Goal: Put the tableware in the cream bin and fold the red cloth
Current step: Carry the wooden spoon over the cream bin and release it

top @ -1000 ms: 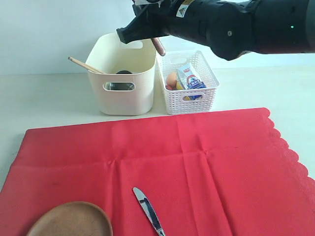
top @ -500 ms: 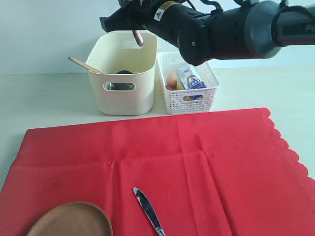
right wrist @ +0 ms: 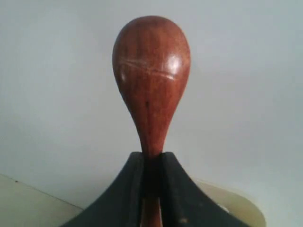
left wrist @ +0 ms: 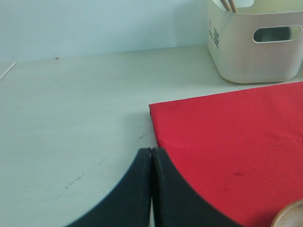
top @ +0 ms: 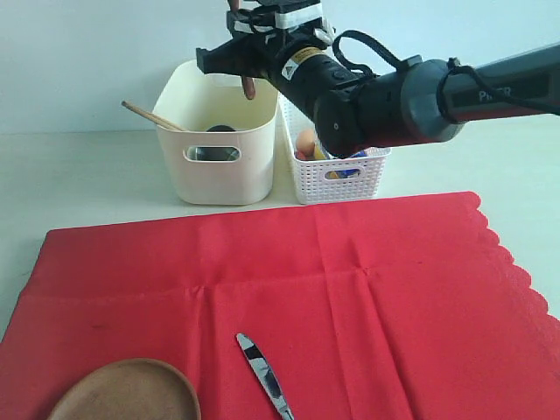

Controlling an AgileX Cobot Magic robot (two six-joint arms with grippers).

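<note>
The wooden spoon [right wrist: 151, 80] hangs over the cream bin [top: 223, 175], its handle clenched in the right gripper [right wrist: 151, 158]. The left gripper [left wrist: 151, 156] is closed on nothing, beside the red cloth [top: 350, 280], where a knife [top: 262, 372] and plate [top: 127, 389] lie.

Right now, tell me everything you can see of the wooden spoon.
The wooden spoon is dark reddish-brown and glossy, with an oval bowl bearing pale scratches and narrowing to a slim neck. The right gripper pinches that neck, jaws closed on it. In the exterior view it hangs above the cream bin's open top, apparently touching nothing else.
</note>
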